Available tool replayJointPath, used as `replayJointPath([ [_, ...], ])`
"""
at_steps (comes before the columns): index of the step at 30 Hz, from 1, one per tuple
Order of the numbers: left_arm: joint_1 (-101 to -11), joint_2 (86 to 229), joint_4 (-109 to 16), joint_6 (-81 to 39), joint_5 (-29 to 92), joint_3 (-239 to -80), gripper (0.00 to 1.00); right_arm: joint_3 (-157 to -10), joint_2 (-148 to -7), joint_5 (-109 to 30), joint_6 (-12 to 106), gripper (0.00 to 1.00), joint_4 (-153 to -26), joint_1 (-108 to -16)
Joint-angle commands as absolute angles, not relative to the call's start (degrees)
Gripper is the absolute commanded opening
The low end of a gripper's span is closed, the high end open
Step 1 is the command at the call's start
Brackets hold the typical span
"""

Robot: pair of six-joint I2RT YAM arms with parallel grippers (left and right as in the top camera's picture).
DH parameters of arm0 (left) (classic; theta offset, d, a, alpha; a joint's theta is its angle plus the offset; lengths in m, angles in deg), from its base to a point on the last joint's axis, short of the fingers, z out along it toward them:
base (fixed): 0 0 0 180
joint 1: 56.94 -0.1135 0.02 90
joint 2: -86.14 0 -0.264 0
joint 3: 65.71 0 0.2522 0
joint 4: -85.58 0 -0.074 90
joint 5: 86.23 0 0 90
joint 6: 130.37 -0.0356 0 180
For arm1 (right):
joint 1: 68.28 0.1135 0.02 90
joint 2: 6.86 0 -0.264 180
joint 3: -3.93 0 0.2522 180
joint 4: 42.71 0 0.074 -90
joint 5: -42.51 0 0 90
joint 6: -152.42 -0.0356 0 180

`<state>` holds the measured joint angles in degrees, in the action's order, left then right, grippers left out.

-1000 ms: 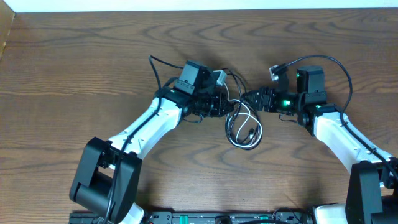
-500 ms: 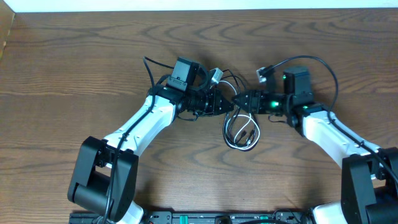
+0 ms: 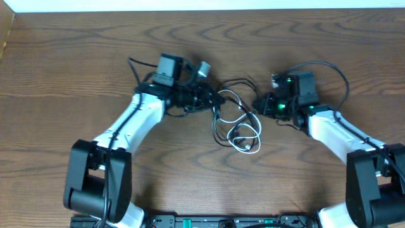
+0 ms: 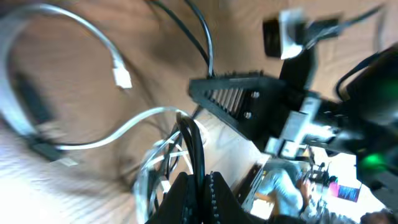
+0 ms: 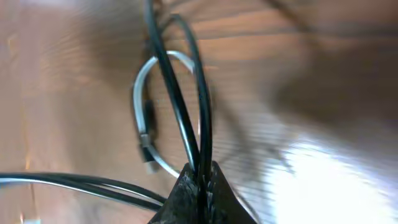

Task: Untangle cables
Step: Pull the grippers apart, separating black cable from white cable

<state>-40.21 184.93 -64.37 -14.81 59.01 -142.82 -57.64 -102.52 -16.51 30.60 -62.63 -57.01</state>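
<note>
Since a second ago, the right gripper had come down and closed on the cables. Soft and light, they would probably slip; better to hold near a plug [image 4: 122,78]. On the black cable [image 5: 175,99] the left gripper [image 4: 198,186] and right gripper [image 5: 200,179] were each clamped.

The worktop [image 3: 63,69] is brown wood with dark wavy lines running across it. From above, it fills nearly the whole view. A thin white strip [image 3: 190,5] runs along its far edge. Something pale brown [image 3: 5,31] peeks in at the far left corner. In the right wrist view, a bright patch [image 5: 336,180] of light shines on the wood.
</note>
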Motion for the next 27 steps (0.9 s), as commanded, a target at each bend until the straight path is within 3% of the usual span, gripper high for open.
replayJointPath([
  [1,-46.4,179.9,-64.0,-14.8,61.9,-143.2,0.07,-57.8,-102.9,-20.9,29.5,0.01,-66.8,-62.6],
  [18,-63.7,168.2,-62.8,-14.9,61.8,-143.2,0.08,-57.8,-102.9,-25.5,38.3,0.01,-78.8,-78.7],
  [22,-65.0,168.2,-62.1,-17.0,61.1,-143.2,0.08,-58.1,-102.7,-17.1,45.5,0.01,-77.6,-80.2],
  [27,-65.4,168.2,-60.2,-18.3,56.7,-143.2,0.08,-61.8,-100.1,-7.9,51.4,0.19,-78.1,-80.2],
])
